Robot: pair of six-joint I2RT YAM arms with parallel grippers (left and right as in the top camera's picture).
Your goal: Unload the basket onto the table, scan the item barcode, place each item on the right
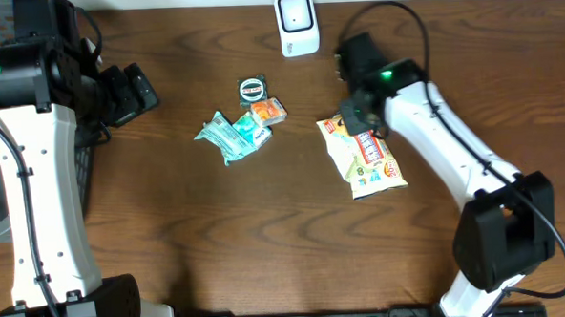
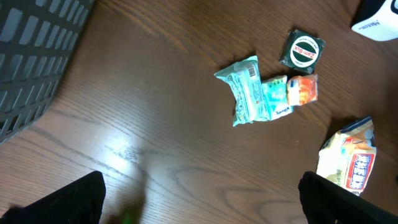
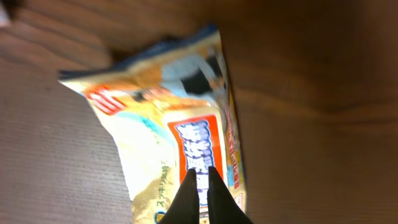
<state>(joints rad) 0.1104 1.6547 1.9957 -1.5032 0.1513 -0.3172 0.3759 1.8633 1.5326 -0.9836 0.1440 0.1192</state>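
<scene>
A yellow snack bag with an orange label lies flat on the wooden table, right of centre. My right gripper is over its top end. In the right wrist view the right gripper is shut, its two black tips together over the bag; I cannot tell whether any film is pinched. The white scanner stands at the table's back edge. My left gripper hangs at the far left, open, and nothing lies between its fingers. No barcode shows on the bag.
A square green-and-black packet, a small orange packet and teal packets lie in a cluster at mid-table. A dark grey basket stands at the left edge.
</scene>
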